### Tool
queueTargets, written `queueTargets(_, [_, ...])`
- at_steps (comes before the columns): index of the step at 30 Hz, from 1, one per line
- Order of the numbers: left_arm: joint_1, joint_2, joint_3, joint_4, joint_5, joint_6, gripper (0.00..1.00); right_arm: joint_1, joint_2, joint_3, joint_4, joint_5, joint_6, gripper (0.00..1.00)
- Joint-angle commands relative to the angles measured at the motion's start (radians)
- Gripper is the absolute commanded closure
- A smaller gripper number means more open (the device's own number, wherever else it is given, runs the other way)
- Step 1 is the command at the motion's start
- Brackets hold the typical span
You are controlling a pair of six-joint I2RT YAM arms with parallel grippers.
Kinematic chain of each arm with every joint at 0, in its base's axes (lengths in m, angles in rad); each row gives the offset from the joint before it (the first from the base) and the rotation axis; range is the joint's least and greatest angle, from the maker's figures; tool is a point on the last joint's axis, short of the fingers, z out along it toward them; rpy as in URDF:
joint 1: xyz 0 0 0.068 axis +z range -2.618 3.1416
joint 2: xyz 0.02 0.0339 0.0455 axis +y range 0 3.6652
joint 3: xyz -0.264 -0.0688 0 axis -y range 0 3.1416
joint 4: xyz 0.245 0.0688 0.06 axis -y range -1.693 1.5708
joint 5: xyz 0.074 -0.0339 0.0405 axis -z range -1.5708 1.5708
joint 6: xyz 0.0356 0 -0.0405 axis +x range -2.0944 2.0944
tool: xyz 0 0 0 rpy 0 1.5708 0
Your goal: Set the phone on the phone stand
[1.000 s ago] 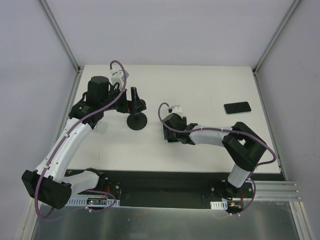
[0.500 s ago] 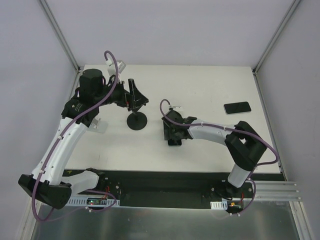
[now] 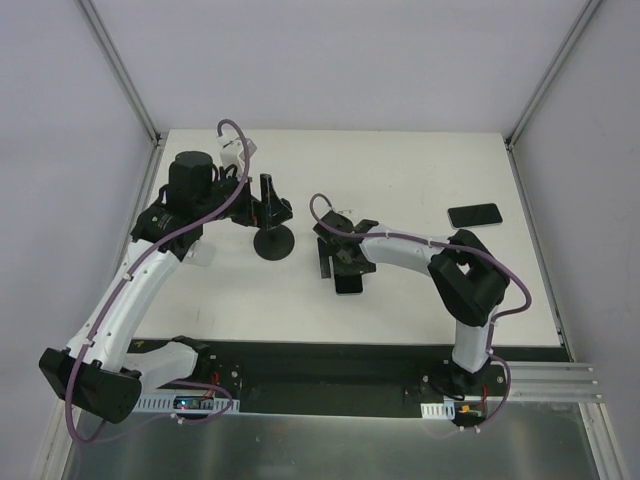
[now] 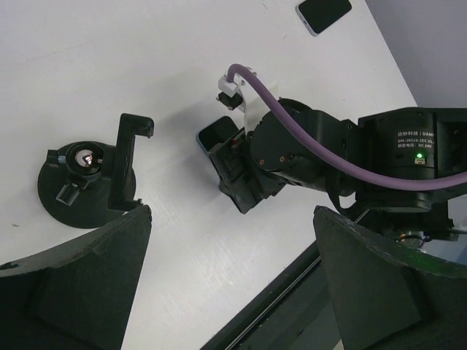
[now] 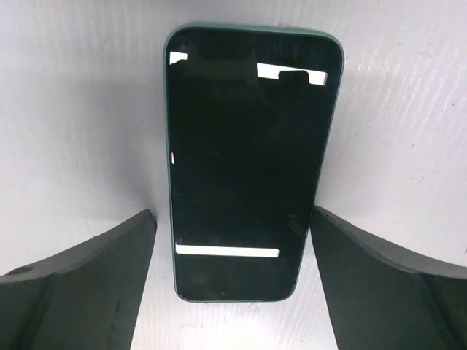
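The phone (image 5: 248,160), dark glass in a dark green case, lies flat on the white table. My right gripper (image 5: 232,281) hangs open just above it, one finger at each long side of its near end, with a narrow gap on one side only. From above, only the phone's end (image 3: 349,284) shows under the right gripper (image 3: 340,265). The phone stand (image 3: 272,240) has a round black base and an upright cradle (image 4: 125,164). My left gripper (image 3: 258,205) stands open right beside that cradle, with nothing between its fingers (image 4: 73,281).
A second dark phone (image 3: 474,214) lies flat near the table's back right edge and also shows in the left wrist view (image 4: 323,13). The black base rail (image 3: 320,365) runs along the table's near edge.
My right gripper has turned, edged left and spread its jaws wider, and the phone now lies between them on the table. The left arm swung back and then returned beside the stand.
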Motion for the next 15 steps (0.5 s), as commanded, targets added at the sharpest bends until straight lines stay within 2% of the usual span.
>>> queueTargets(1, [-0.009, -0.064, -0.011, 0.032, -0.022, 0.041, 0.09, -0.005, 0.067, 0.093, -0.099, 0.001, -0.01, 0.09])
queueTargets(5, [-0.009, -0.09, -0.029, 0.05, -0.025, 0.032, 0.09, -0.005, 0.119, 0.146, -0.13, 0.005, -0.006, 0.09])
queueTargets(7, [-0.009, -0.094, -0.031, 0.052, -0.033, 0.032, 0.09, -0.005, 0.115, 0.132, -0.119, -0.002, 0.011, 0.15])
queueTargets(10, [-0.009, -0.103, -0.036, 0.053, -0.042, 0.033, 0.09, -0.003, 0.087, 0.081, -0.081, 0.015, 0.018, 0.33])
queueTargets(11, [-0.01, -0.106, -0.037, 0.055, -0.042, 0.033, 0.09, 0.006, 0.078, 0.069, -0.061, 0.028, 0.01, 0.44])
queueTargets(15, [-0.016, -0.104, -0.042, 0.058, -0.053, 0.041, 0.09, 0.035, 0.021, 0.048, -0.018, 0.136, -0.067, 0.65])
